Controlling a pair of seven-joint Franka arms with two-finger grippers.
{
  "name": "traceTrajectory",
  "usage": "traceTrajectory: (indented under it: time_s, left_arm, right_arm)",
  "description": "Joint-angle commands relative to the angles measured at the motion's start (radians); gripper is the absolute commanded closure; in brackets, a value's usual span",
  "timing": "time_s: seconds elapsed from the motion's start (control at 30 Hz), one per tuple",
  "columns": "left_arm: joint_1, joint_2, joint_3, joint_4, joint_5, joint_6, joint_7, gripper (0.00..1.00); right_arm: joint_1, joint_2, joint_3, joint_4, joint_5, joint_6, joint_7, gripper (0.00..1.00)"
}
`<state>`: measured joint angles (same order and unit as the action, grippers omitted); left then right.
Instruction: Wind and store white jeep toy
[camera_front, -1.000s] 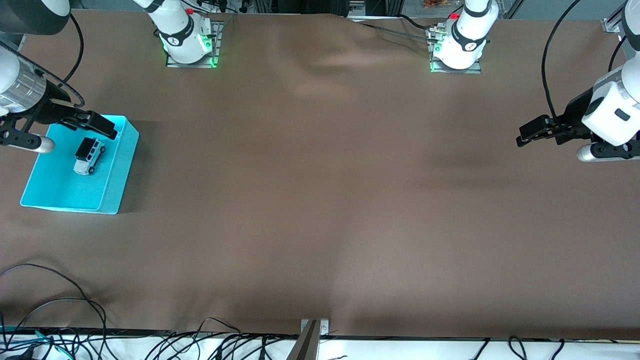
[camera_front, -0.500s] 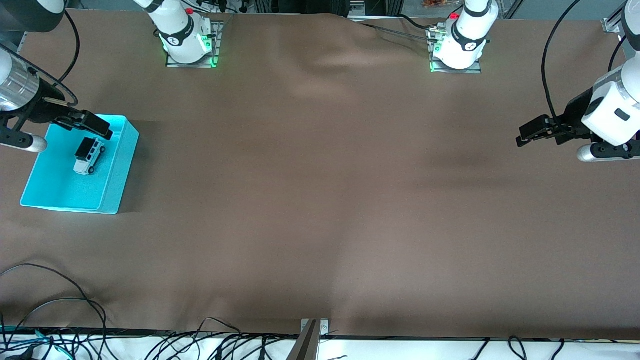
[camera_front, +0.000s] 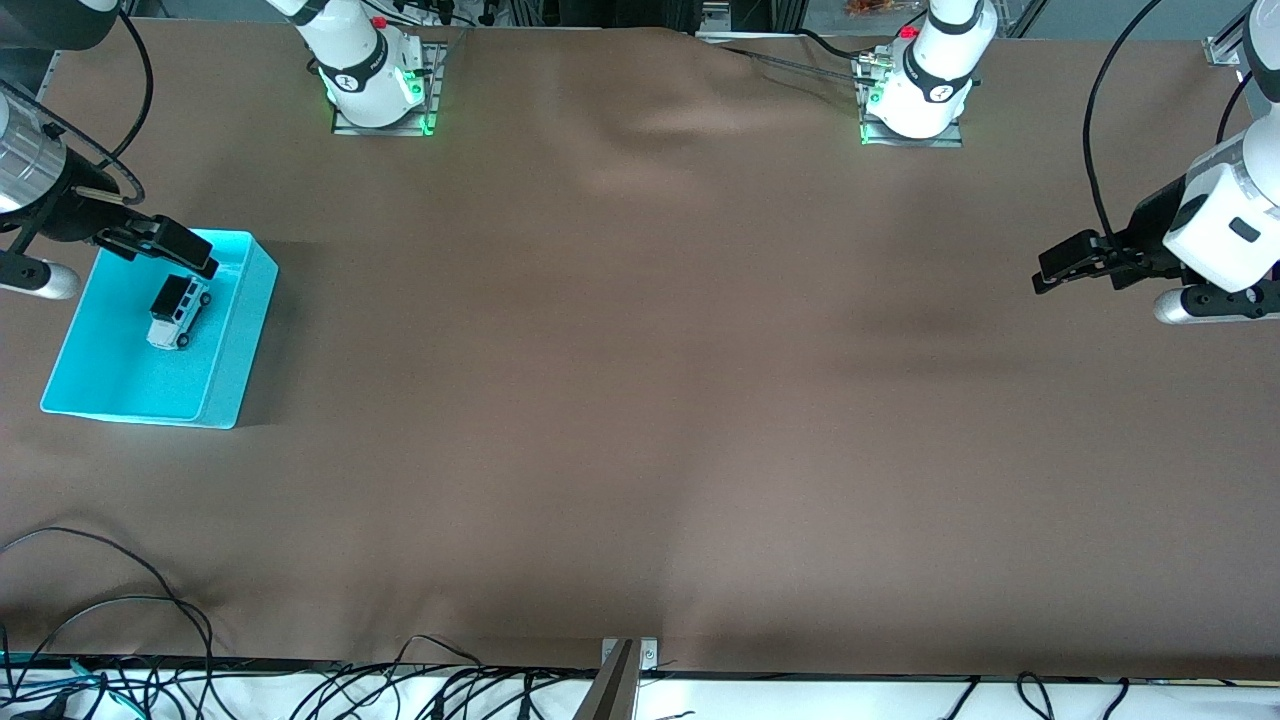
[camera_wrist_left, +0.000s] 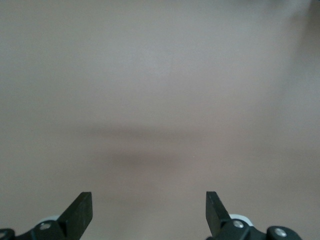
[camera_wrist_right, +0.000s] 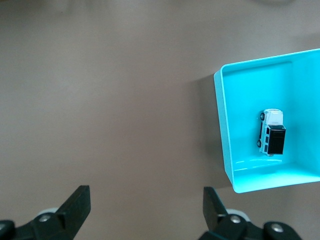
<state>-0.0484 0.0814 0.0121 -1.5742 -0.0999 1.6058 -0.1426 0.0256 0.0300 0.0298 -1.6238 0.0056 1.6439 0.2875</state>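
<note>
Jaws on both arms stand spread wide and hold nothing, as far as I can see. My right gripper (camera_front: 150, 243) hangs in the air over the edge of the cyan bin (camera_front: 228, 345) that lies toward the robots' bases; its wrist view shows both fingertips (camera_wrist_right: 76, 204) well apart over bare brown cloth, the bin off to one side. White jeep toy (camera_front: 178, 311) sits on its wheels inside the bin, black roof up, touched by neither gripper — it also shows in the right wrist view (camera_wrist_right: 271, 132). My left gripper (camera_front: 1075, 262) waits over the bare worktop (camera_front: 640, 400) at the left arm's end, fingertips (camera_wrist_left: 80, 212) apart over cloth alone.
</note>
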Motion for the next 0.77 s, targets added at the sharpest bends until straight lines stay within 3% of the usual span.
traceTrajectory:
  time_s: [0.0,0.73]
  left_arm:
    - [0.004,0.0,-0.004,0.006,0.022,-0.01,0.008,0.0]
    - [0.004,0.0,-0.004,0.006,0.022,-0.01,0.008,0.0]
  right_arm:
    - [-0.001,0.007,0.004,0.029,0.008,-0.026,-0.011,0.0]
    - [0.0,0.007,0.002,0.03,0.004,-0.036,-0.191,0.0]
